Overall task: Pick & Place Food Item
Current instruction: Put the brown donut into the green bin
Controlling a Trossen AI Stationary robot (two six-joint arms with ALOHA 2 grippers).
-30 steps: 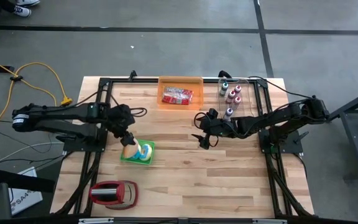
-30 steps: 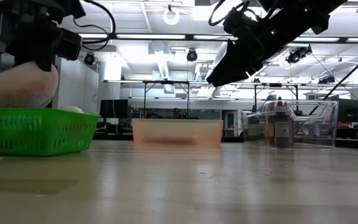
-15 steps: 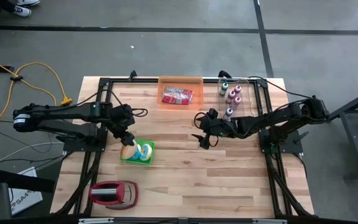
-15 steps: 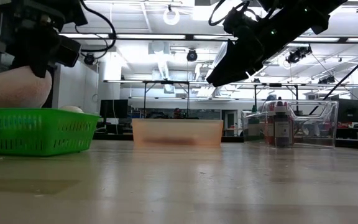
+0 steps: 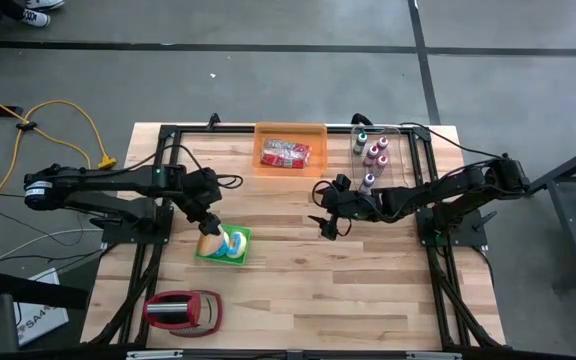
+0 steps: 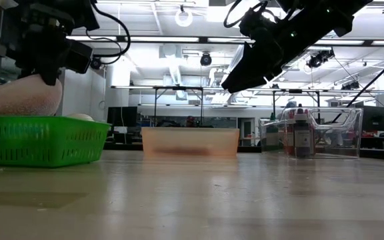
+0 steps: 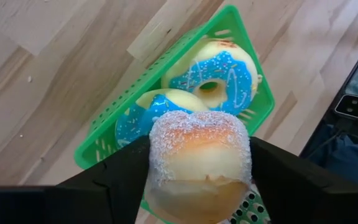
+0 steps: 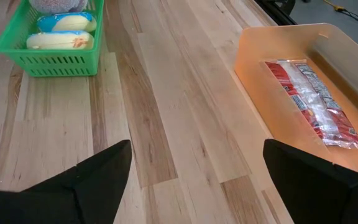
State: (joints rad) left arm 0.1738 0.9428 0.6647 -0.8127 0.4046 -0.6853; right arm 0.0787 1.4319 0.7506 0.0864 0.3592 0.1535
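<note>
Red toaster (image 5: 181, 311), clear bin of bottles (image 5: 373, 152), yellow cable (image 5: 63, 125).

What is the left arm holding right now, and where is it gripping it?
The left end effector holds a sugar-dusted bun by its two opposite sides, above the green basket.

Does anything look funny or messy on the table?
Nothing is spilled or broken. One oddity: a sugar-dusted bun sits beside the two blue-iced doughnuts in the green basket, poking above its rim, between the left gripper fingers.
</note>
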